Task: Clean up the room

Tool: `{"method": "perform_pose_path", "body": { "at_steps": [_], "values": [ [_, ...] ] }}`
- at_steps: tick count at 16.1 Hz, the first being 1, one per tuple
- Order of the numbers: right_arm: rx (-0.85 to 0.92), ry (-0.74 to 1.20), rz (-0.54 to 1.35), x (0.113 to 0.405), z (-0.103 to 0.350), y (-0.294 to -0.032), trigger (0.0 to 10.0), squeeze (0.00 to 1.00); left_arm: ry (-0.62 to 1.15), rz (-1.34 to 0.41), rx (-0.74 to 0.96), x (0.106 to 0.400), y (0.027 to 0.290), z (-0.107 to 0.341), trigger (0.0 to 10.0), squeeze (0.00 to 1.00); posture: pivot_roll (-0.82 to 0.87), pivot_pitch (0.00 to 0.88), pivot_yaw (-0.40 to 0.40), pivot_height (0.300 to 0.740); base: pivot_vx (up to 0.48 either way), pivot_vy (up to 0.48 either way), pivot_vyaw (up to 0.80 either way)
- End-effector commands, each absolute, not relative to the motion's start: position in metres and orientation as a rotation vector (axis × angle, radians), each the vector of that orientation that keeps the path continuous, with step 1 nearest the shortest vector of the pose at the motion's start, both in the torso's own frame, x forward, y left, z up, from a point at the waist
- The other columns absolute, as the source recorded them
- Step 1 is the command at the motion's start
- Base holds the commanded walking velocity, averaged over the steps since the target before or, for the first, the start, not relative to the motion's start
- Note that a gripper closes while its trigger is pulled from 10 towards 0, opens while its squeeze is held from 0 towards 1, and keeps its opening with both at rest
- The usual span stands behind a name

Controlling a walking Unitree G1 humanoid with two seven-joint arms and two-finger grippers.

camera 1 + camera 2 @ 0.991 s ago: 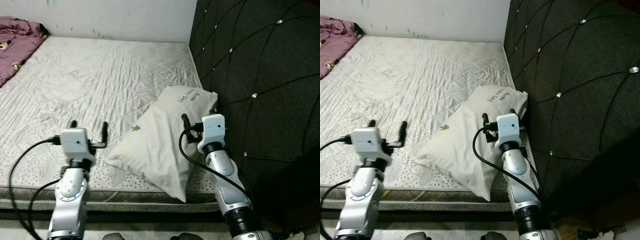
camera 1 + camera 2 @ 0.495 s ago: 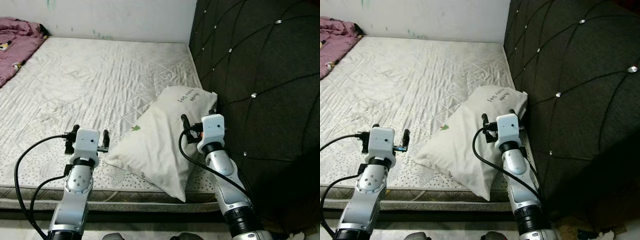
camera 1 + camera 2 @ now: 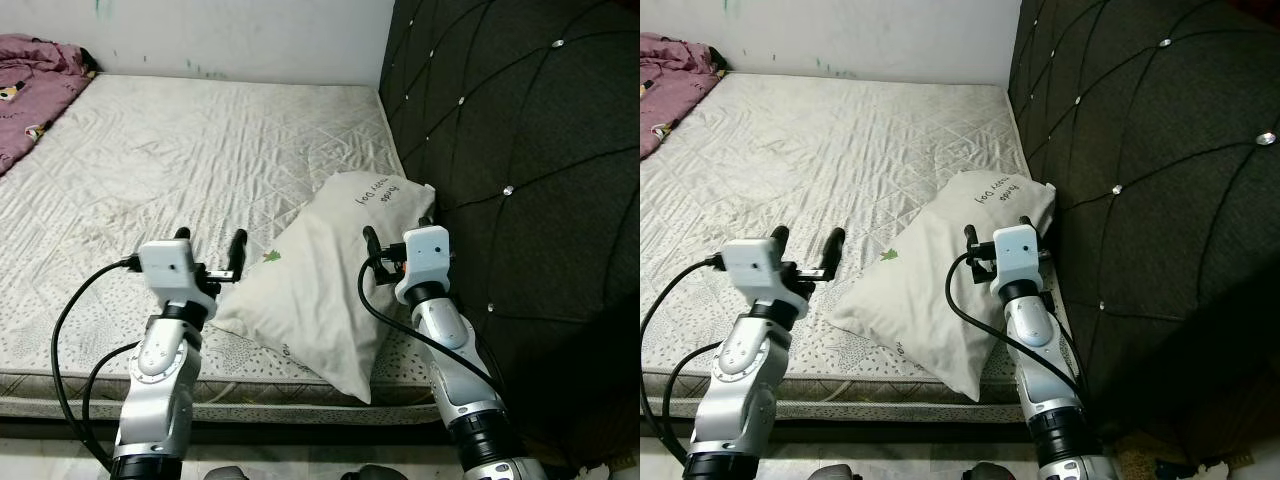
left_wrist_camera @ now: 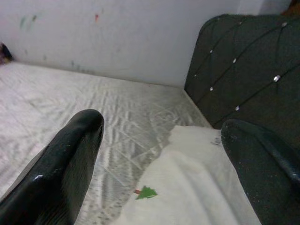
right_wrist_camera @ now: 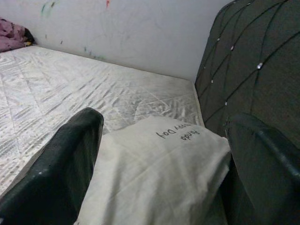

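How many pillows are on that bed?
1. A single white pillow lies at the near right corner of the mattress, next to the dark tufted headboard. The pink blanket at the far left could be covering another.

One pillow, one mattress, one headboard, one blanket.

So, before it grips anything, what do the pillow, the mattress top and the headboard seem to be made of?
Pillow: soft matte woven cloth, likely cotton; it creases and sags. Mattress top: quilted fabric with a slight sheen, stitched in diamonds. Headboard: dark tufted upholstery, fabric or faux leather, with shiny studs at the dimples.
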State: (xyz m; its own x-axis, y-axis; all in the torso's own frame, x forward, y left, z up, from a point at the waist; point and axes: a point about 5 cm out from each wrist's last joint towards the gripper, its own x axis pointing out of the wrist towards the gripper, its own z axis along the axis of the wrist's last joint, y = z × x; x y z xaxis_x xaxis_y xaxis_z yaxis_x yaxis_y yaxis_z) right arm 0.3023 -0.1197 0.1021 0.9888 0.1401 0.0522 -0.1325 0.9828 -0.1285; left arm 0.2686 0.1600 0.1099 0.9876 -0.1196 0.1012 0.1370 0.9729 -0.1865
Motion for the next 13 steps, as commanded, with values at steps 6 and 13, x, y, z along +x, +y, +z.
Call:
{"method": "perform_pose_path", "body": {
  "at_steps": [6, 13],
  "values": [
    [-0.132, -0.065, 0.140, 0.306, 0.104, -0.120, 10.0, 0.00, 0.066, 0.022, -0.092, 0.269, 0.180, 0.088, 10.0, 0.00, 0.12, 0.000, -0.028, 0.740, 0.000, 0.000, 0.00],
    [-0.127, -0.063, 0.133, 0.305, 0.103, -0.120, 10.0, 0.00, 0.046, 0.006, -0.079, 0.268, 0.179, 0.091, 10.0, 0.00, 0.11, 0.000, -0.022, 0.740, 0.000, 0.000, 0.00]
  ]
}}
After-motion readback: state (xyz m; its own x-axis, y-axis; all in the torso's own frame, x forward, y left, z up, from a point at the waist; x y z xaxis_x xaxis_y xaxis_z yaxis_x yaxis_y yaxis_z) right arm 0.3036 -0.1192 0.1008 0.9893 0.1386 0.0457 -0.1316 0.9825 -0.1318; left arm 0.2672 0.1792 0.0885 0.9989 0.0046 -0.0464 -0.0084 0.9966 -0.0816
